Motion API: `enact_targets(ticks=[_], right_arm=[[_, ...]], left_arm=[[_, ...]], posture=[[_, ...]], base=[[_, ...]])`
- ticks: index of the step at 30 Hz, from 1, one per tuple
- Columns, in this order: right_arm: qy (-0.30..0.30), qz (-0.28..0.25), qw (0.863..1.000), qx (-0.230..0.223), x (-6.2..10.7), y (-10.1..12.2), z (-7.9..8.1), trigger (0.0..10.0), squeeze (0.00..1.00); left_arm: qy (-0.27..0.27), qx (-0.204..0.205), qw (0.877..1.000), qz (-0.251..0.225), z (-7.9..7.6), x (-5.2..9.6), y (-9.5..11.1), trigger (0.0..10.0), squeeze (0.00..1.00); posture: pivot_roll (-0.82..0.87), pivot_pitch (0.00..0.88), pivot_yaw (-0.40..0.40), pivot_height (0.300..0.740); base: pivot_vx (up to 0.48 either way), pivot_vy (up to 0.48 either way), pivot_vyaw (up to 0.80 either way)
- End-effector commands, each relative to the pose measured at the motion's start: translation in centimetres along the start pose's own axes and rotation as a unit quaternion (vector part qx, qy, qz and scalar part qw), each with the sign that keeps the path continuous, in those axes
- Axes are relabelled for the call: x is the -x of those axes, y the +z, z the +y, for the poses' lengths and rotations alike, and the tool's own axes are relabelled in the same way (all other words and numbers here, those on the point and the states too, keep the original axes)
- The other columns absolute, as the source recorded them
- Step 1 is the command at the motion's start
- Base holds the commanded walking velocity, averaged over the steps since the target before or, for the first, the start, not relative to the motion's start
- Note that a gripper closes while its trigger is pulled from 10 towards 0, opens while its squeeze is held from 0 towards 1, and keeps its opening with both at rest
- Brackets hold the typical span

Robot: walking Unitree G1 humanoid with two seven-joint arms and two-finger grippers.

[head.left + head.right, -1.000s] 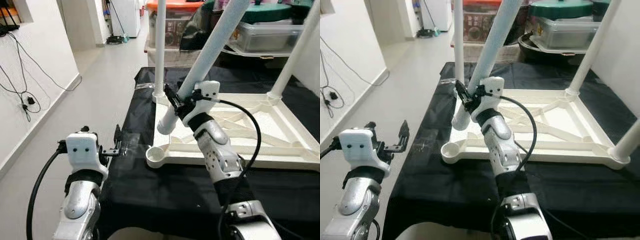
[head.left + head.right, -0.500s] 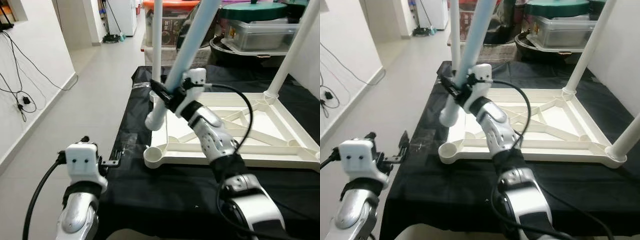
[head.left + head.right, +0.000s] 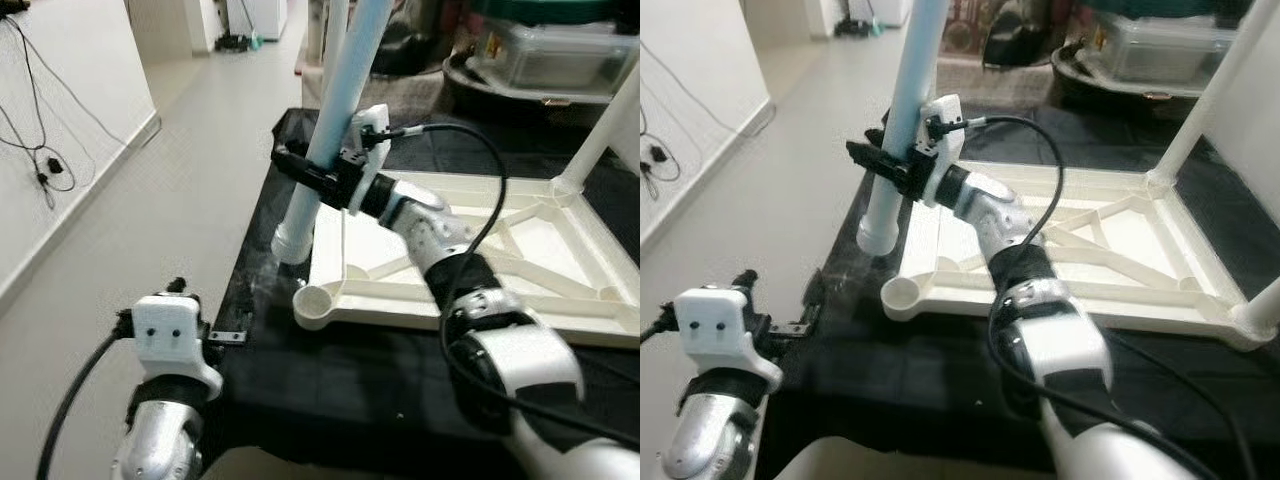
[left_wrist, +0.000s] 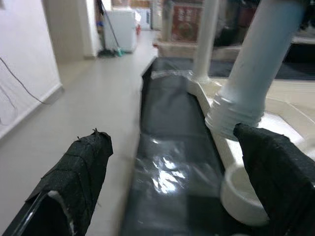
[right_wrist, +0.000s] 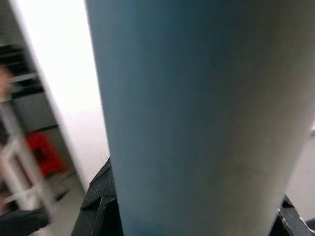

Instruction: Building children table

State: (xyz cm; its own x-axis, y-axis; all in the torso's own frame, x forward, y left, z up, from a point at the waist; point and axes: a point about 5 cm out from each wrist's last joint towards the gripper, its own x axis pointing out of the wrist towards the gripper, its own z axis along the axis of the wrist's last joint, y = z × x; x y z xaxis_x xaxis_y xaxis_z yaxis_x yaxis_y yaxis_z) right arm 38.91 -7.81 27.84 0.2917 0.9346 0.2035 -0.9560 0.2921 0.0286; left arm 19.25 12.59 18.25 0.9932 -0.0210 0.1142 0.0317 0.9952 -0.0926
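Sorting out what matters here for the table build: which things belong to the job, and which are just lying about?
Job:
- loose table leg, clamped in the right hand
- upturned white table top, with its corner socket
- fitted legs
- left hand, open, low beside the black-covered table

Lying about:
- storage bins
- wall cables

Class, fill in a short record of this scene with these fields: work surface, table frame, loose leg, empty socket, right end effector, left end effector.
work surface: black-covered table
table frame: white tabletop, upside down, with legs already standing at other corners
loose leg: white leg, nearly upright, threaded end well above the table, near the empty corner socket
empty socket: round corner socket, nothing in it
right end effector: right end effector shut on the leg
left end effector: left end effector open, low at the table's near edge, facing the socket
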Motion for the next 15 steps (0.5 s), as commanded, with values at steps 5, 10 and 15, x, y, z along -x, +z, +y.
enact_targets(ticks=[5,10,15], right_arm=[[0.077,0.026,0.997,-0.003,1.1,-0.1,0.2,10.0,0.00],[0.117,0.027,0.993,0.001,2.2,-0.1,0.2,10.0,0.00],[0.130,0.033,0.991,0.000,2.3,-0.2,0.3,10.0,0.00]], left_arm=[[-0.016,0.011,1.000,0.018,-0.8,1.1,0.0,10.0,0.00],[-0.043,0.007,0.998,0.045,-1.3,2.3,-0.5,10.0,0.00],[-0.051,0.006,0.997,0.054,-1.4,2.7,-0.6,10.0,0.00]], posture=[[0.14,0.205,-0.045,0.740],[0.15,0.218,-0.038,0.740],[0.16,0.221,-0.033,0.740]], base=[[0.000,0.000,0.00],[0.000,0.000,0.00],[0.000,0.000,0.00]])
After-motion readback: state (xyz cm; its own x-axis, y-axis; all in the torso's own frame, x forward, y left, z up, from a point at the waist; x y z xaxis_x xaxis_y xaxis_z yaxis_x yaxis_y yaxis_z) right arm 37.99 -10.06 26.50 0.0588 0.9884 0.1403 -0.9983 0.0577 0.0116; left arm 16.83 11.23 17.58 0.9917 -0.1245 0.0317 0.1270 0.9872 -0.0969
